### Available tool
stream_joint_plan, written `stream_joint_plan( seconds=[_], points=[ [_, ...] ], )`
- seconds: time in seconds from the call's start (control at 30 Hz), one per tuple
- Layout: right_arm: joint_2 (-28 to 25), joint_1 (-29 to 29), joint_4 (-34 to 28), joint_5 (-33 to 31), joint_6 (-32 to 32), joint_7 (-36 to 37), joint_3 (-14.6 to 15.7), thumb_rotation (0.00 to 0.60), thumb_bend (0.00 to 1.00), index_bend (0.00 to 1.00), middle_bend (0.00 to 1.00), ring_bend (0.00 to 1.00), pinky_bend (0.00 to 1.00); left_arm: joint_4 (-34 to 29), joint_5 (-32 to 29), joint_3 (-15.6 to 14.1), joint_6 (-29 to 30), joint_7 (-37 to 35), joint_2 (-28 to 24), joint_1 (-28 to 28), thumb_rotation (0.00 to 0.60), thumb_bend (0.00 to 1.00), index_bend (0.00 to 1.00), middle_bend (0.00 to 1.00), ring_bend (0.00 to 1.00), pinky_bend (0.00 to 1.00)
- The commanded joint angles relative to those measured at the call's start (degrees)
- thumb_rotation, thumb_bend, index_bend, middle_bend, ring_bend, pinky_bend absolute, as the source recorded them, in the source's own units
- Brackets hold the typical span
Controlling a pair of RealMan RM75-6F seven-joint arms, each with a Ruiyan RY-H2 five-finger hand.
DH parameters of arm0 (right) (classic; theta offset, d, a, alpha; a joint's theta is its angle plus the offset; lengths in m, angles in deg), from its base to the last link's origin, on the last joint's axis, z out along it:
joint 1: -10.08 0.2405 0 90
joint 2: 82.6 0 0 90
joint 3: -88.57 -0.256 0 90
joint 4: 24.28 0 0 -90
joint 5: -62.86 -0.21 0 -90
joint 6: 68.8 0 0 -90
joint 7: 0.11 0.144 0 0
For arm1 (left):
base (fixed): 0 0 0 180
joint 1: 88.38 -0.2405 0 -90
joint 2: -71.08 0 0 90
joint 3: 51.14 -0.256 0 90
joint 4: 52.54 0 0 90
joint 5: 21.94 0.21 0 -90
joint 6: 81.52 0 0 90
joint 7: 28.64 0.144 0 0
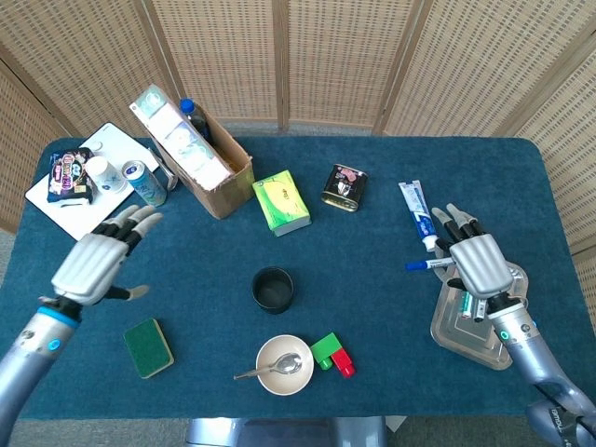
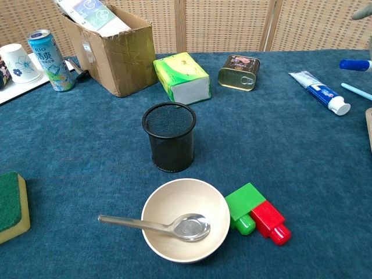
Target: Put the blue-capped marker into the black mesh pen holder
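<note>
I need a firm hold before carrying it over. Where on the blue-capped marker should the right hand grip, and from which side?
Judging by the head view, keep gripping the white barrel of the blue-capped marker, not the cap end. It is held crosswise with its cap pointing away from the right hand, which already holds its other end. Stay closed across the barrel from that end, so the cap end stays free to drop into the pen holder.

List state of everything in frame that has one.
blue-capped marker: capped, held in right hand, above the table
black mesh pen holder: upright, empty
left hand: fingers spread, holding nothing
cardboard box: open, items inside
toothpaste tube: capped, lying flat
bowl: upright, spoon in it
soda can: upright
tin: closed
</note>
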Motion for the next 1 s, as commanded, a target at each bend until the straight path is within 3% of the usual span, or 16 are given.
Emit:
stream_joint_plan(
  seconds=[0.03, 0.13, 0.43, 0.7, 1.0],
  points=[
    [0.34, -0.3, -0.89, -0.45, -0.5, 1.35, -0.37, 0.6, 0.51, 0.63, 0.07, 0.0, 0.2, 5.53, 6.95, -4.57, 10.65, -4.54, -2.08, -9.73, 0.6, 0.09, 0.09, 0.0, 0.0, 0.17],
    [0.65, -0.6, -2.49, -0.94, -1.17, 3.33, -0.9, 0.6, 0.51, 0.63, 0.07, 0.0, 0.2, 7.4, 6.74, -5.07, 17.14, -2.23, 0.37, -14.34, 0.6, 0.09, 0.13, 0.0, 0.0, 0.16],
    [2.22, -0.35, -6.93, -0.87, -1.32, 7.04, -1.39, 0.6, 0.51, 0.64, 0.08, 0.0, 0.2, 9.48, 8.51, -6.22, 23.33, -6.98, 2.48, -20.73, 0.6, 0.09, 0.14, 0.0, 0.0, 0.16],
    [3.53, 0.77, -12.99, -3.23, 1.17, 12.55, -2.77, 0.6, 0.51, 0.64, 0.08, 0.0, 0.2, 9.67, 9.53, -6.3, 23.31, -6.59, 2.95, -22.44, 0.6, 0.09, 0.14, 0.0, 0.0, 0.16],
    [5.78, 3.62, -19.07, -7.46, 3.76, 13.59, -6.86, 0.6, 0.52, 0.65, 0.08, 0.0, 0.2, 10.82, 10.98, -6.25, 22.39, -8.08, 3.85, -23.41, 0.6, 0.09, 0.14, 0.0, 0.0, 0.16]
  ],
)
